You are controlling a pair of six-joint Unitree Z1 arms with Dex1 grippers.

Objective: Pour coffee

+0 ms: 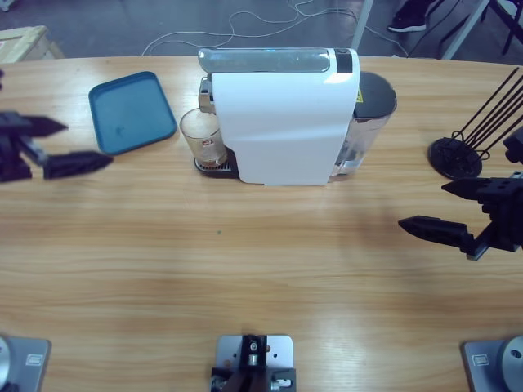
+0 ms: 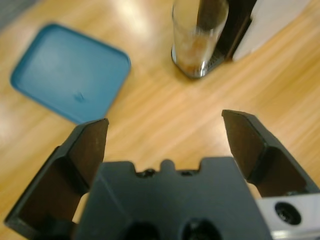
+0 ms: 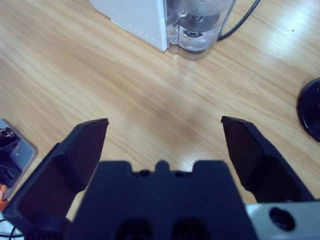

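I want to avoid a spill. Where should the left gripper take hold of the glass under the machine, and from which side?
Probably on the mid wall of the glass, approached from its open side toward the blue tray. The white coffee machine blocks its far side and hangs over its top. The glass stands upright with a little coffee, and the left gripper is open.

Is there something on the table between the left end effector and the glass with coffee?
Nothing visible: bare wood lies between the left end effector and the glass under the coffee machine. The blue tray lies off to one side.
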